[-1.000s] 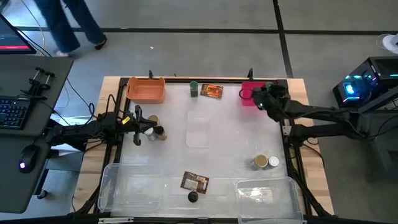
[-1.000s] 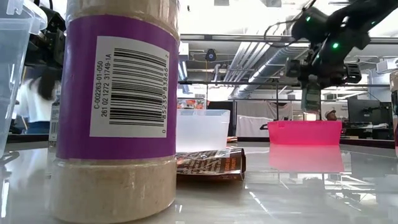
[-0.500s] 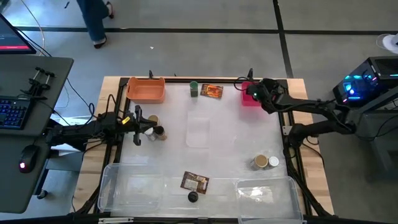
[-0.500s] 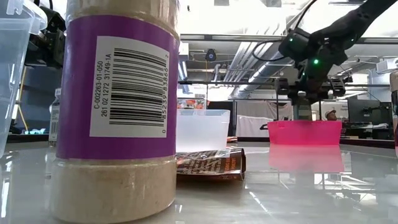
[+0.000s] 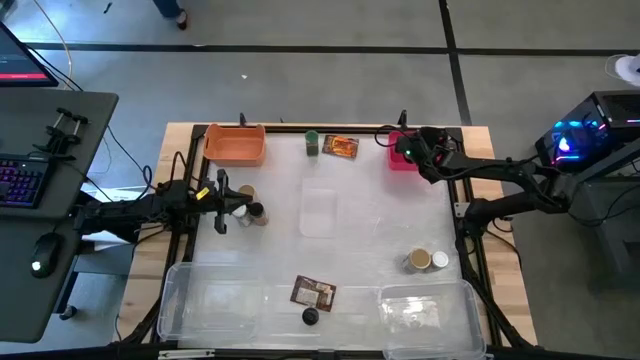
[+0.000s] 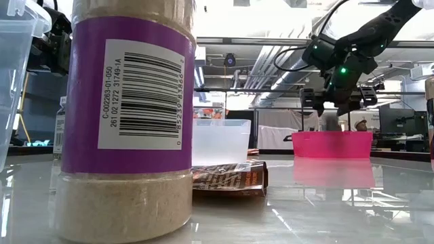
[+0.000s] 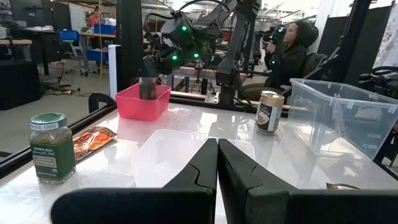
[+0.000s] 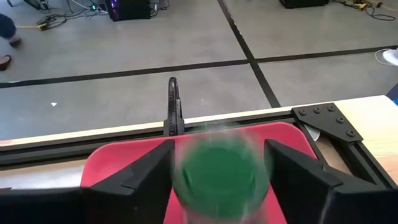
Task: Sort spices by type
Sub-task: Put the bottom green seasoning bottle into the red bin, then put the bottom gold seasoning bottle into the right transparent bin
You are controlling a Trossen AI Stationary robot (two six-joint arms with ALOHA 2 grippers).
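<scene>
The right gripper (image 5: 408, 152) hangs over the pink bin (image 5: 400, 163) at the table's far right corner. In the right wrist view its two dark fingers (image 8: 146, 168) stand apart on either side of a green-lidded jar (image 8: 219, 174), which shows blurred between them above the bin's floor; whether the pads touch the jar cannot be told. The left wrist view shows the same jar (image 7: 148, 87) upright at the bin's rim under that gripper.

The left gripper (image 5: 222, 196) waits at the table's left side with its fingers (image 7: 202, 168) pressed together and nothing between them, just beside three small jars (image 5: 250, 205).

Another green-lidded jar (image 5: 312, 143) stands at the far edge beside an orange packet (image 5: 341, 147), between the orange bin (image 5: 236, 144) and the pink one. Two jars (image 5: 428, 261) stand together near the right edge. A brown packet (image 5: 312, 292) and a black-lidded jar (image 5: 311, 317) lie near the front, between two clear plastic trays (image 5: 210, 305).
</scene>
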